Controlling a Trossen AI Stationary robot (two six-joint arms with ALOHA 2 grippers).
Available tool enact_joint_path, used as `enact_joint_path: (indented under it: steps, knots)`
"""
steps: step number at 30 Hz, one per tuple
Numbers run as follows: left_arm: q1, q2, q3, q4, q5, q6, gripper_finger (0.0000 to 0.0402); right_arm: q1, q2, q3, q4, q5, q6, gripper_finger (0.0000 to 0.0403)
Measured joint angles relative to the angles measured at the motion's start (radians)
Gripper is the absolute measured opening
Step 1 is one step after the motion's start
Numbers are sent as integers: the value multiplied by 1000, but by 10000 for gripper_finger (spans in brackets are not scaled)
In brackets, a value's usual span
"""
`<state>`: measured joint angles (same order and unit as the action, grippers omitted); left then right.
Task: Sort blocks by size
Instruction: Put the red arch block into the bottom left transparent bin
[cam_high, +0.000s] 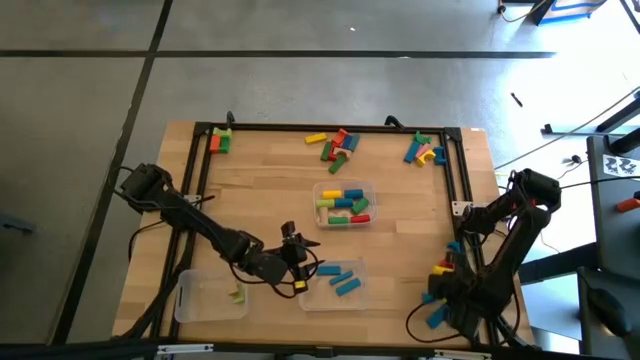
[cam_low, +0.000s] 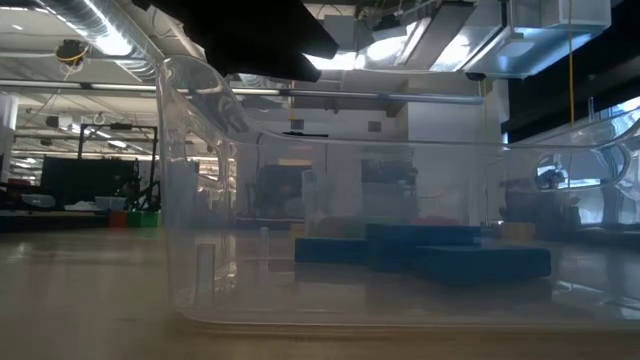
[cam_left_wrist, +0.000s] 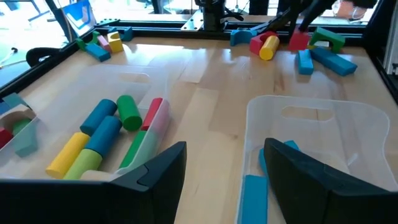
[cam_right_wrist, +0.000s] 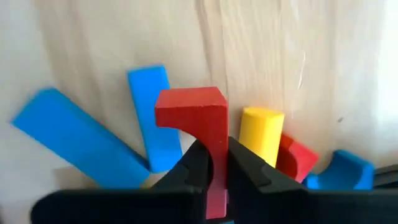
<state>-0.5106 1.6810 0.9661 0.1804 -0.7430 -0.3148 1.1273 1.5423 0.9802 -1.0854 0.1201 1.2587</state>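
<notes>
Sorting looks partly done: blue blocks (cam_high: 340, 279) lie in the lower-centre tray (cam_high: 357, 294), mixed ones in the centre tray (cam_high: 372, 186). Loose clusters remain along the top edge and lower right, where the right gripper (cam_right_wrist: 214, 163) pinches a red block (cam_right_wrist: 196, 118). The left gripper (cam_left_wrist: 224, 165) hovers open.

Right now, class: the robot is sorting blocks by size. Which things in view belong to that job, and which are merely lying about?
Part of the job:
- red block, clamped in the right gripper
- blue blocks in the near tray
- mixed blocks in the middle tray
- left gripper, open by the near tray

Lying about:
- cables on the floor beside the table
</notes>
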Motion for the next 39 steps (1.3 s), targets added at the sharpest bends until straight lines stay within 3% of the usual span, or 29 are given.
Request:
enact_joint_path:
  steps: [12, 23, 33, 39]
  knots:
    - [-72, -63, 0, 64, -3, 83, 210, -146, 0, 207, -57, 265, -195, 39]
    - [-149, -141, 0, 11, -2, 112, 210, -297, 0, 253, 172, 435, -521, 38]
    - [-179, -279, 0, -130, -2, 69, 210, -434, 0, 253, 568, 445, -898, 37]
    - [-173, -355, 0, -142, -17, 118, 210, -505, 44, 254, 746, 372, -1028, 38]
